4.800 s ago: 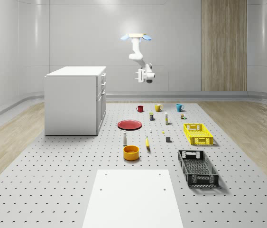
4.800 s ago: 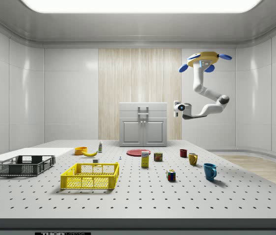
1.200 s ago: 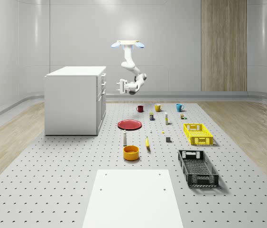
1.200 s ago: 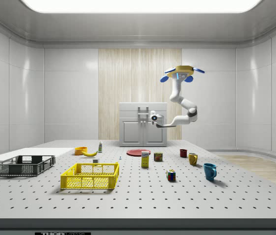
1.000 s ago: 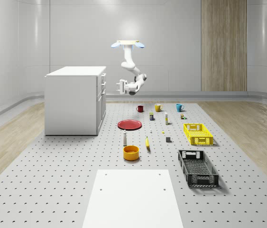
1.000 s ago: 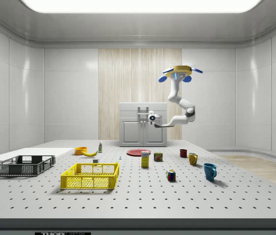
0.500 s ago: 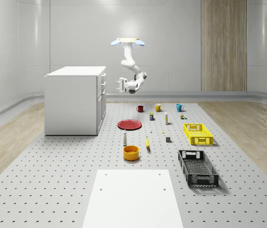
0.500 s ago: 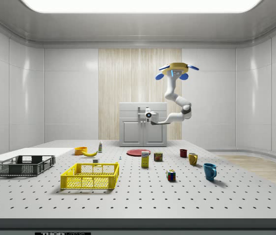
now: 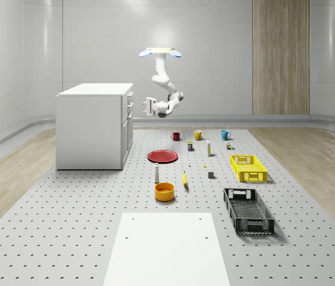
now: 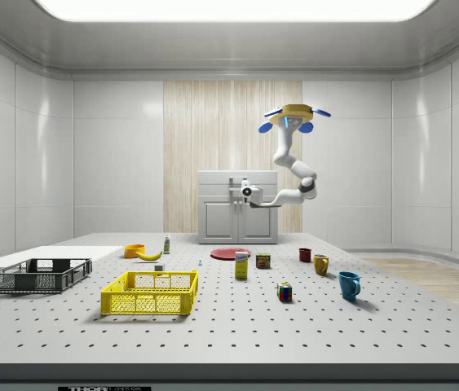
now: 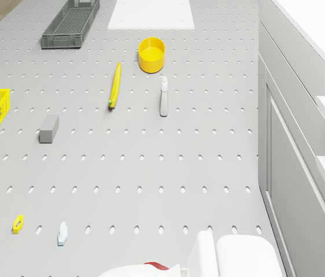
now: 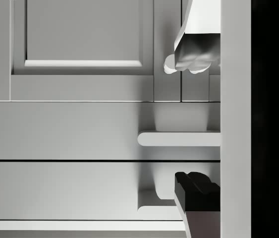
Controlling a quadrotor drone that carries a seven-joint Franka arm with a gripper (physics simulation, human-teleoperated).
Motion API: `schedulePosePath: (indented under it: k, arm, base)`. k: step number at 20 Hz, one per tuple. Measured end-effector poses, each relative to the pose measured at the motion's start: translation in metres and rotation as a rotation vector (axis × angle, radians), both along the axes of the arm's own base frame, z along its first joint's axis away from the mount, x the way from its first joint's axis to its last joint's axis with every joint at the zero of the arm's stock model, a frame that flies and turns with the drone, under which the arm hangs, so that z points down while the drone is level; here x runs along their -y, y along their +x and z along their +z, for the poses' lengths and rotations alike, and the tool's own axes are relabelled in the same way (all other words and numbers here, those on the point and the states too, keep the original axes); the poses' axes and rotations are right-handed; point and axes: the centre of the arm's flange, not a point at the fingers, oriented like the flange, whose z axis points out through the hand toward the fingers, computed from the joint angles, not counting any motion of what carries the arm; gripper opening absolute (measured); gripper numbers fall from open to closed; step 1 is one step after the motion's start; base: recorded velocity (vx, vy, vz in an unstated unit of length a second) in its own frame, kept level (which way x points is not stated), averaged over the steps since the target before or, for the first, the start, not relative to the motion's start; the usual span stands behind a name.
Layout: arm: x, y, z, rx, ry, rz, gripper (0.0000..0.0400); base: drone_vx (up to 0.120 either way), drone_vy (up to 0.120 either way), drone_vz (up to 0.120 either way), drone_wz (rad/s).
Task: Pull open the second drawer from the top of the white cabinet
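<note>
The white cabinet [image 9: 93, 125] stands at the whole-scene view's left, with its drawer fronts [image 9: 130, 106] facing right. The drone [image 9: 161, 52] hovers high, right of the cabinet, over the table near the red plate. My gripper [image 9: 147, 107] points at the drawers, a short gap from them. In the side view the gripper [image 10: 245, 192] overlaps the cabinet [image 10: 238, 218] at drawer height. In the wrist view two closed drawers show, and the second drawer's handle [image 12: 179, 139] lies between my open fingers [image 12: 194, 54], untouched. The gripper [image 12: 195, 124] holds nothing.
On the pegboard table [image 9: 84, 202] lie a red plate [image 9: 163, 156], several mugs [image 9: 199, 135], a bottle [image 9: 156, 173], a banana [image 9: 185, 179], a yellow bowl [image 9: 164, 191], a yellow crate [image 9: 248, 168], a black crate [image 9: 248, 210] and a white board [image 9: 167, 247].
Drone and arm have come from the whole-scene view's right toward the cabinet and dropped slightly. The gripper kept pointing sideways, toward the cabinet side, and now sits close to the drawers.
</note>
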Motion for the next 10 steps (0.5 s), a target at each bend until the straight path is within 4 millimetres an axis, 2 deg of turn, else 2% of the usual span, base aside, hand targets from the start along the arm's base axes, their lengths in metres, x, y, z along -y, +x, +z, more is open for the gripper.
schedulePosePath:
  k: [7, 10]
  arm:
    - [-0.026, 0.0, 0.0, 0.0, 0.0, 0.0, 0.03]
    - [-0.032, 0.0, -0.006, 0.0, 0.0, 0.0, 0.03]
  base:
    - [0.0, 0.0, 0.0, 0.0]
    - [0.0, 0.0, 0.0, 0.0]
